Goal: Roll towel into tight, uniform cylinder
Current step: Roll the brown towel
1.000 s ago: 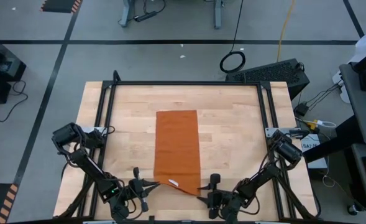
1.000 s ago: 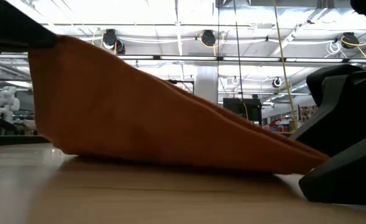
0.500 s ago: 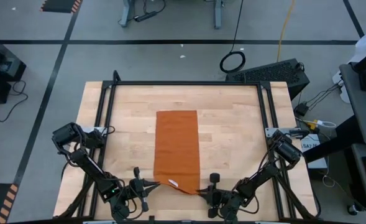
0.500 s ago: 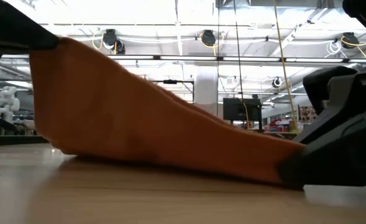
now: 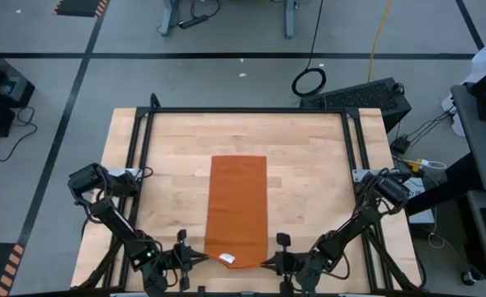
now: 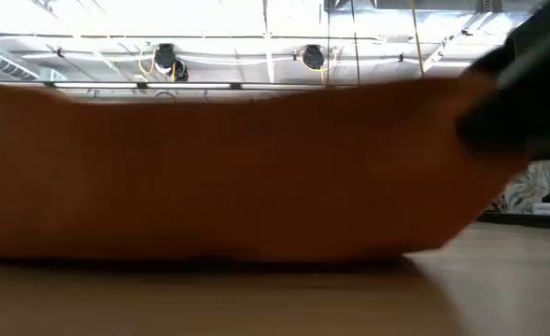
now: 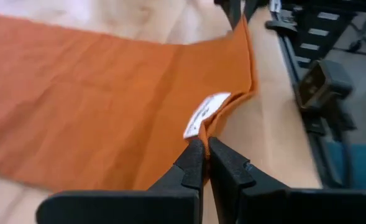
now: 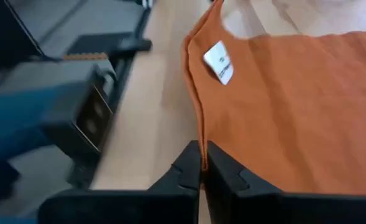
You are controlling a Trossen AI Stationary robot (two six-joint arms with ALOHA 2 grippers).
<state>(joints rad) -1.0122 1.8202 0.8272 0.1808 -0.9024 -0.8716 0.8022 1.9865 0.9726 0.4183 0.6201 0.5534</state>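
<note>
Wooden tabletop (image 5: 309,165), framed by a black rail, fills the high view, with grey floor and a coiled cable beyond it. An orange towel (image 5: 237,206) lies lengthwise down the middle of the table, its near end at the edge where both arms reach in. The left gripper (image 5: 195,258) pinches the near left corner, fingers pressed together on the cloth's edge in the left wrist view, just beside the white tag (image 7: 205,114). The right gripper (image 5: 269,264) pinches the near right corner, its fingers (image 8: 219,171) closed on the hem. In the low view the near edge is raised off the wood across its whole width, hiding most of the room behind; ceiling lights show above it.
</note>
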